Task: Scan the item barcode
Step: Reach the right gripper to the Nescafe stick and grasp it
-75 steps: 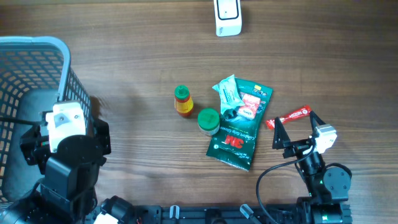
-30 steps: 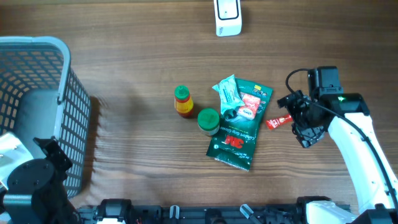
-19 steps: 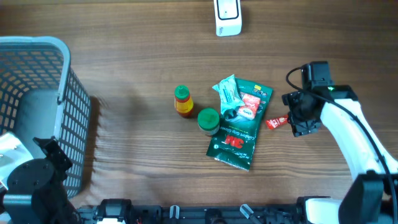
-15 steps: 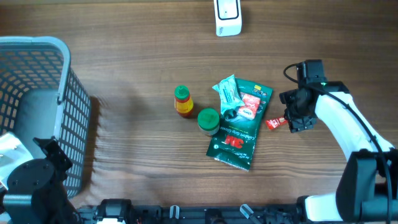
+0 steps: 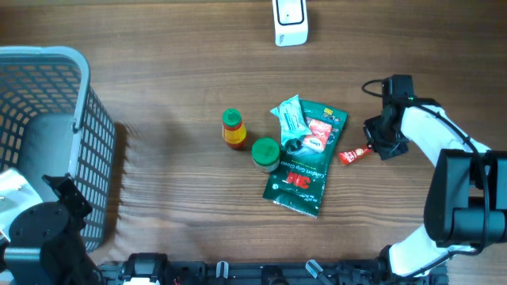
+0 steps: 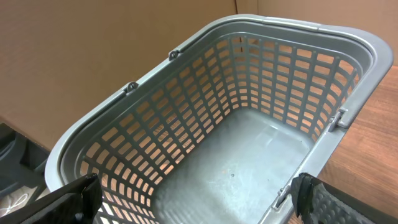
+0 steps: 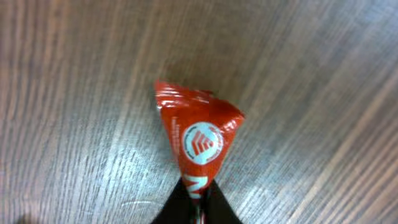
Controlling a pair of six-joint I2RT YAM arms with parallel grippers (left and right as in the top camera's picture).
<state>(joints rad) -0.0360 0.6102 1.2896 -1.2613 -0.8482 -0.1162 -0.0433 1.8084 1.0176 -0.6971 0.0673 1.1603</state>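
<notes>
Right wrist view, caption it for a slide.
Right gripper shut on the middle of a red snack bar, wooden table behind.

We look into grey mesh basket [image 6: 186,143] — rim tilted across frame. Left end effector [image 6: 199,200] spread wide, black fingers [image 6: 68,199] at both lower corners. Wooden desk [image 6: 376,143] at right edge.

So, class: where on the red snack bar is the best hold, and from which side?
Pinch it across near the middle, coming down from above. The snack bar lies low on the table, narrow enough to clamp across, and its middle fits between fingers and sits clear of the green packet. The right gripper is shut near the middle.
</notes>
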